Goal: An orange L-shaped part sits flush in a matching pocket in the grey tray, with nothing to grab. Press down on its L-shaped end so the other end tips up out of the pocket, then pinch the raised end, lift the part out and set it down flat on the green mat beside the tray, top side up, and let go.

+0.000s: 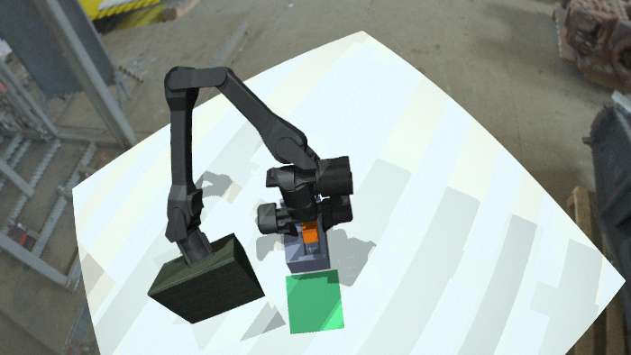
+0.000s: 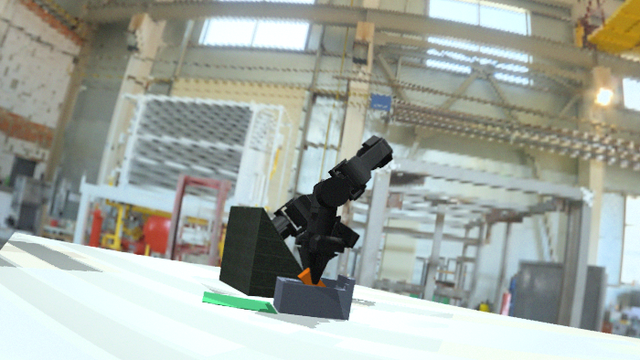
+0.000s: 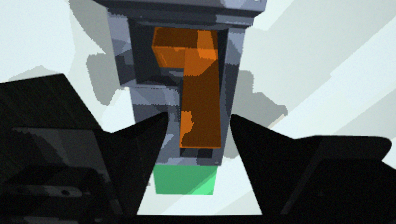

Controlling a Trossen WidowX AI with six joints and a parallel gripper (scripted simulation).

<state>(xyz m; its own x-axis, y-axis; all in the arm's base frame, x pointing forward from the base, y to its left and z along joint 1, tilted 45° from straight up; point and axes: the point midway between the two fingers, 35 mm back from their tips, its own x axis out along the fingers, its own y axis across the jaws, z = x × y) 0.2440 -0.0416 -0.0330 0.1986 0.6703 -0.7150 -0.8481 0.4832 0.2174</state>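
Straddling tilted orange L-shaped part [image 3: 201, 95] in boxy grey tray [image 3: 125, 65]: jaws parted, nothing gripped; flat green mat [image 3: 184, 181] beside.

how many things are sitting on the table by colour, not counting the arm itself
orange: 1, the orange L-shaped part
grey: 1, the grey pocketed tray
green: 1, the flat green square mat
dark green-black: 1, the dark wedge-shaped block at the arm's base
total: 4
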